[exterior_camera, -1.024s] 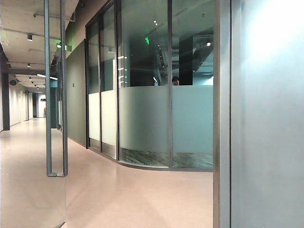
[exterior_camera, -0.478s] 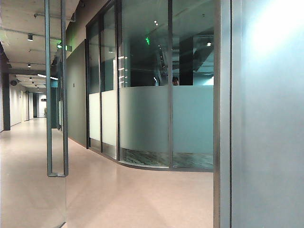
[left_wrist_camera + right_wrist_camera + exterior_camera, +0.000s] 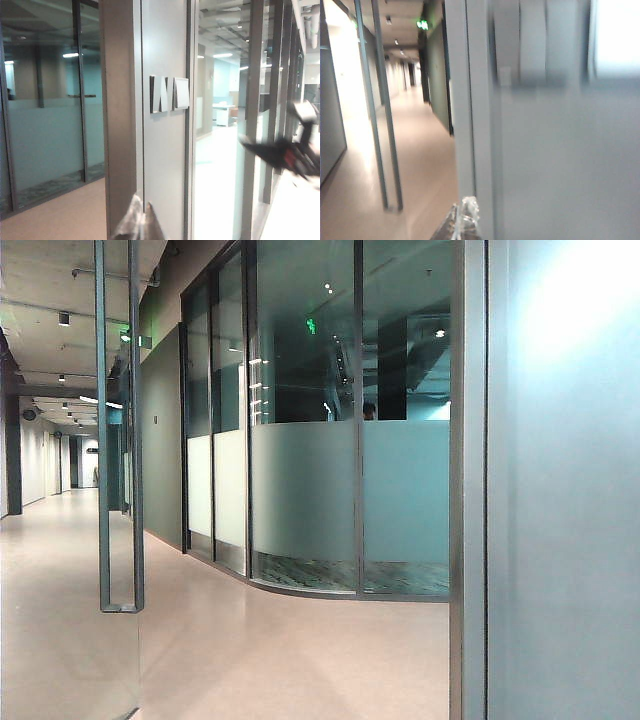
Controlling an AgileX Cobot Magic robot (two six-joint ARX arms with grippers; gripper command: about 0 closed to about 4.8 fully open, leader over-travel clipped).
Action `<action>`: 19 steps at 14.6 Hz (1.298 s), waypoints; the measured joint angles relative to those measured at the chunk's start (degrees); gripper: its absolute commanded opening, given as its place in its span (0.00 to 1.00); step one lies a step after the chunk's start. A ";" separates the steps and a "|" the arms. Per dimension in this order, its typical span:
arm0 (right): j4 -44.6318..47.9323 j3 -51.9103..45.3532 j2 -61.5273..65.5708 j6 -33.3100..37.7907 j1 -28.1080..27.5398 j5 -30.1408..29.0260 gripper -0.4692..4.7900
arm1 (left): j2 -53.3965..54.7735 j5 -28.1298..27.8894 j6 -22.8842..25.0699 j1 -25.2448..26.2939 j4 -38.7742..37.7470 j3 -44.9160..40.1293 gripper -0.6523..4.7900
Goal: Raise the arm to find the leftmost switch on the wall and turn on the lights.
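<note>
White switch plates (image 3: pixel 169 94) sit on the grey wall (image 3: pixel 162 165) at about mid height in the left wrist view, seen at a slant. My left gripper (image 3: pixel 141 220) is below them and short of the wall, with its tips together and nothing between them. In the right wrist view the switches (image 3: pixel 535 45) are a blurred row of pale rockers close ahead, the leftmost one (image 3: pixel 506 42) nearest the wall's corner. My right gripper (image 3: pixel 465 215) is below that row, shut and empty. The right arm (image 3: pixel 287 152) shows as a dark blur in the left wrist view. Neither arm shows in the exterior view.
The grey wall (image 3: pixel 570 540) ends at a metal door frame (image 3: pixel 468 490). A glass door with a long vertical handle (image 3: pixel 118 440) stands to the left, with frosted glass partitions (image 3: pixel 330 490) behind it. The corridor floor (image 3: pixel 250 650) runs away to the left.
</note>
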 measured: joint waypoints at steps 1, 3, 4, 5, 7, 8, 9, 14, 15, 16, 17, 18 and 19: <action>-0.07 -4.94 -4.33 0.57 0.02 0.55 0.09 | -0.31 -0.09 0.04 0.02 -1.60 0.00 0.11; 0.04 -14.49 -13.57 2.58 0.00 1.20 0.09 | -3.48 -3.23 6.67 0.04 -12.00 -0.90 0.11; 0.09 -18.38 -17.64 3.67 0.00 1.22 0.09 | -5.09 -4.44 11.63 0.04 -18.49 -1.05 0.11; -0.09 -22.36 -21.94 4.11 0.02 1.20 0.09 | -6.97 -8.04 18.34 0.00 -27.69 -1.07 0.11; -0.46 -31.52 -32.15 4.33 0.02 3.85 0.09 | -13.22 -14.82 29.53 0.00 -42.25 -6.54 0.11; -0.42 -34.03 -35.06 4.35 0.02 5.38 0.09 | -16.26 -15.41 30.36 0.04 -42.66 -10.67 0.11; -0.52 -35.87 -37.05 4.42 0.02 5.99 0.09 | -19.17 -17.03 30.77 0.02 -42.93 -14.19 0.11; -5.16 -37.86 -39.45 4.44 0.04 6.14 0.09 | -43.23 -38.05 31.41 0.04 -38.29 -43.80 0.11; -6.86 -37.86 -39.45 4.44 0.04 6.14 0.09 | -48.68 -39.41 31.12 0.07 -37.92 -49.03 0.11; -7.96 -37.86 -39.45 4.44 0.02 6.14 0.09 | -51.67 -39.45 30.62 0.02 -37.29 -51.63 0.11; -8.68 -37.97 -39.45 4.39 0.02 6.16 0.09 | -54.71 -39.95 29.86 0.04 -36.11 -54.01 0.11; -8.83 -38.34 -39.47 4.39 0.02 6.16 0.09 | -58.01 -41.31 29.07 0.04 -36.24 -55.87 0.11; -8.94 -38.80 -39.47 4.39 0.02 6.14 0.09 | -60.08 -42.64 28.65 0.04 -36.22 -56.70 0.11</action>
